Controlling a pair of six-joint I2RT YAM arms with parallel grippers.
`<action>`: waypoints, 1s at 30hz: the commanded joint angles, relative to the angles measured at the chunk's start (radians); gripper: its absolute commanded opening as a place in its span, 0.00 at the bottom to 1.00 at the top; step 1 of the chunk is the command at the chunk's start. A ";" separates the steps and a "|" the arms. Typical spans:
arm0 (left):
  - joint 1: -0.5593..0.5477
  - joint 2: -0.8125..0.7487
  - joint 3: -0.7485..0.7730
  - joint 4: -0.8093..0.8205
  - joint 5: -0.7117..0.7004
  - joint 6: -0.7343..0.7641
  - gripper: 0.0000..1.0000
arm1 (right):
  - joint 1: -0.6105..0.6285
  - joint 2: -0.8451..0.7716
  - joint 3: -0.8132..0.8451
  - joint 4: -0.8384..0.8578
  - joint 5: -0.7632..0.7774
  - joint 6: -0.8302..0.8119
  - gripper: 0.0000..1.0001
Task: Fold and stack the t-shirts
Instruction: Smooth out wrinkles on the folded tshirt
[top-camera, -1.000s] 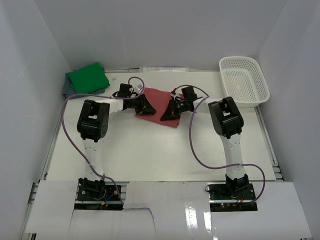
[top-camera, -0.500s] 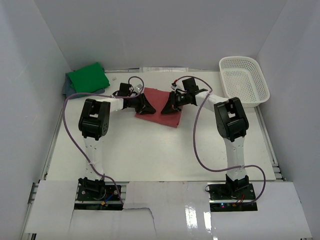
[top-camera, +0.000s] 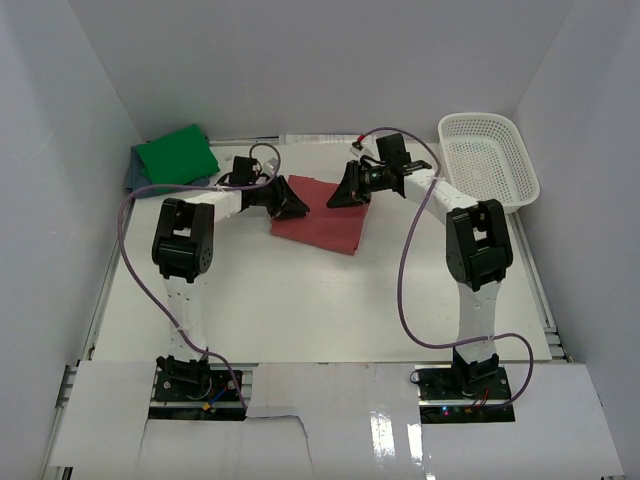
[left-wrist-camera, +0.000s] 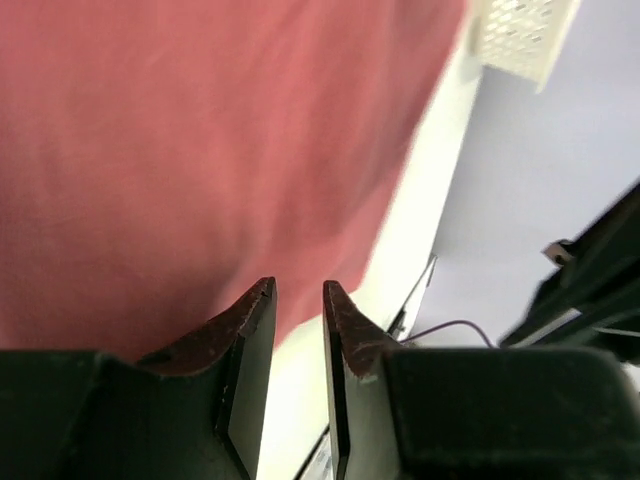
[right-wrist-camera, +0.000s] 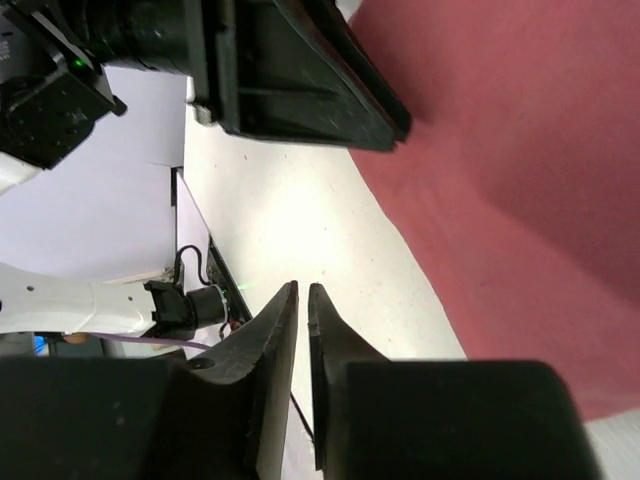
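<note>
The brick-red t-shirt (top-camera: 322, 218) lies folded flat at the table's far middle; it also shows in the left wrist view (left-wrist-camera: 200, 130) and the right wrist view (right-wrist-camera: 520, 180). The green t-shirt (top-camera: 176, 155) lies folded on the blue-grey t-shirt (top-camera: 133, 176) at the far left. My left gripper (top-camera: 296, 203) (left-wrist-camera: 298, 288) is at the red shirt's far-left edge, its jaws a narrow slit apart with nothing between. My right gripper (top-camera: 338, 196) (right-wrist-camera: 303, 288) is at the shirt's far edge, shut and empty, above the shirt. The left gripper also shows in the right wrist view (right-wrist-camera: 300, 80).
A white lattice basket (top-camera: 487, 160) stands at the far right, also seen in the left wrist view (left-wrist-camera: 520, 35). White walls close in the table at the back and sides. Purple cables (top-camera: 405, 270) loop from both arms.
Both grippers have moved away from me toward the red shirt's far edge. The right arm stretched out furthest, up off the shirt's middle. The shirt lies as before.
</note>
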 joint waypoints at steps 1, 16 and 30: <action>0.039 -0.155 0.079 0.035 0.055 -0.065 0.38 | -0.033 -0.105 0.018 -0.025 -0.004 -0.028 0.16; 0.123 0.078 0.479 -0.477 -0.233 0.221 0.69 | -0.117 -0.291 -0.151 -0.063 0.010 -0.100 0.65; 0.111 0.138 0.456 -0.591 -0.403 0.338 0.73 | -0.145 -0.369 -0.157 -0.101 -0.013 -0.120 0.67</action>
